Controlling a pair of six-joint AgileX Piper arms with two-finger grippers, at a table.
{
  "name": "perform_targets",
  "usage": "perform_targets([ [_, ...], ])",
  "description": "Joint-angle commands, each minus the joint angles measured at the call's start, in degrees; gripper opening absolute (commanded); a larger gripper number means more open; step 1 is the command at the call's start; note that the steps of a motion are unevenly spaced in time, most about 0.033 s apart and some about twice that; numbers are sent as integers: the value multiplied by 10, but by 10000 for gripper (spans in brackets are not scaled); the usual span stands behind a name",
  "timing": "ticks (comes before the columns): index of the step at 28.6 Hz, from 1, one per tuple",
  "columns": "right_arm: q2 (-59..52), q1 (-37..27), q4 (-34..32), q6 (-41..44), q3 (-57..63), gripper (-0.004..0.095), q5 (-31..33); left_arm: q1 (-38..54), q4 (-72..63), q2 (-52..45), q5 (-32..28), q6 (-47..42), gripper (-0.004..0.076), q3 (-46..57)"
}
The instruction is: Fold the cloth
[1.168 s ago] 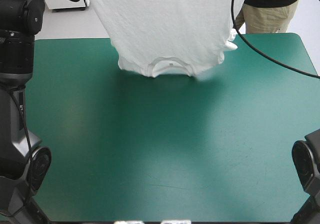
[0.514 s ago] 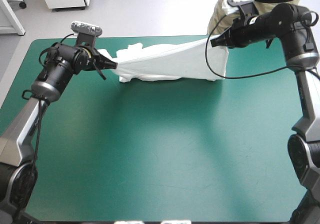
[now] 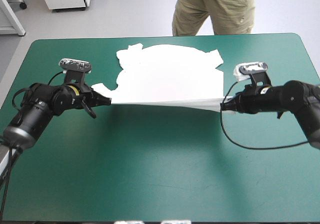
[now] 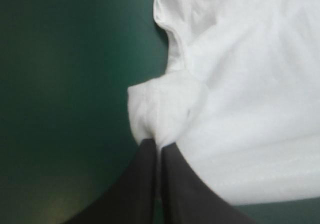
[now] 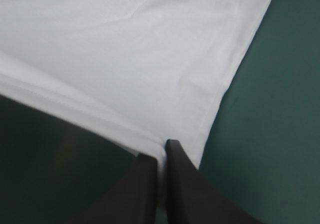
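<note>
The white T-shirt (image 3: pixel 167 74) lies spread over the far half of the teal-green table, its near hem stretched taut well above the cover between my two grippers. My left gripper (image 3: pixel 106 101) is shut on the hem's left corner, a bunched fold of T-shirt (image 4: pixel 165 114) ahead of the left gripper (image 4: pixel 158 145). My right gripper (image 3: pixel 224 105) is shut on the hem's right corner, where the T-shirt (image 5: pixel 130 59) fans out ahead of the right gripper (image 5: pixel 161 154). Sleeves and collar lie toward the table's far edge.
A person stands just beyond the table's far edge (image 3: pixel 165 35), not over it. Bare teal-green cover (image 3: pixel 165 169) fills the near half of the table.
Earlier the T-shirt hung lifted high; both grippers have come down and toward the near side, laying the T-shirt flat on the far half with the hem still held.
</note>
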Motion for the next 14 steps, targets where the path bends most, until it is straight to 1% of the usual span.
perform_targets([
  [1, -85, -2, 13, 0, 76, -11, -30, 2, 0, -79, -13, 5, -9, 40],
  [4, -132, -2, 15, 5, 136, -11, -21, 2, 3, -128, 16, 5, -9, 77],
  [8, -183, -2, 15, 19, 197, -11, 6, 2, -4, -179, 63, 4, -9, 130],
  [14, -247, -2, 12, 37, 263, 5, 45, 2, -25, -261, 90, 4, -9, 230],
])
